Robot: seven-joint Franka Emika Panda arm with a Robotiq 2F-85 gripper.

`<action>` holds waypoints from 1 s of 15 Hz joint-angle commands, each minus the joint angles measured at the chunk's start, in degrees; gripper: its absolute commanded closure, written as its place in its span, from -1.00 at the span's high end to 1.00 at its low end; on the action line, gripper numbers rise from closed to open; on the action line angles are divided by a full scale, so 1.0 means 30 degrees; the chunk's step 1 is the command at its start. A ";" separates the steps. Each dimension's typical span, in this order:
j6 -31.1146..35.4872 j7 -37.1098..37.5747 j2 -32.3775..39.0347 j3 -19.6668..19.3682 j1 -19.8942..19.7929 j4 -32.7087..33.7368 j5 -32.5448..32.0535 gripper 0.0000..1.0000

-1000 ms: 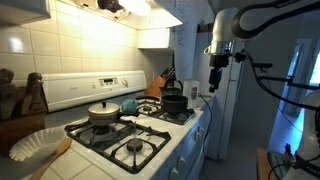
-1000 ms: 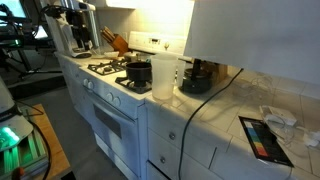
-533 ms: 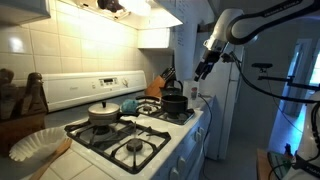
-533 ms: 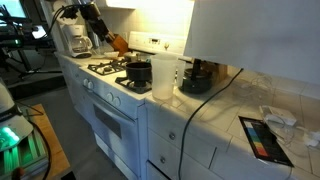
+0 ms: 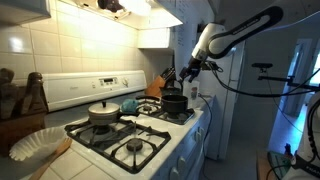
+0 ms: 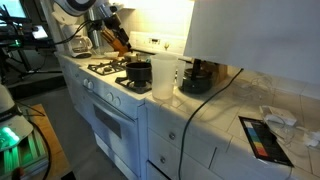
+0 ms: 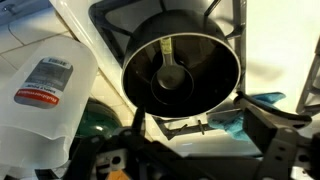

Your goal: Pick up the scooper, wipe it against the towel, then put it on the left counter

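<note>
Above the white gas stove [image 5: 150,135], the black robot gripper [image 5: 190,70] is held in the air, just over the round black metal pot [image 5: 174,102]. The pot is set on a front burner. In the wrist view, the two gripper fingers are seen spread wide apart at the bottom edge. Nothing is held between them.

The shiny silver scooper [image 7: 172,72] is seen lying inside the black pot. Its round bowl is near the middle of the pot floor, and its thin handle is leaned up against the pot wall. It is not touched by the gripper.

A big clear plastic jug with a label [image 7: 45,95] is stood just beside the pot. A blue-green thing [image 5: 130,104], maybe the towel, is seen between the black pot and a silver pan with a lid [image 5: 103,113], but it is too small to be sure. A brown wooden knife block [image 5: 165,80] is stood behind the pot, near the wall.
</note>
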 commanded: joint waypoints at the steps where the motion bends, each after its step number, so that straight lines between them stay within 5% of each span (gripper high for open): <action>1: 0.0572 0.1483 0.3027 0.0253 -0.0471 0.2472 -0.2544 1.00; 15: 0.0128 0.1080 0.8363 -0.1401 0.1568 0.5869 -0.3375 0.95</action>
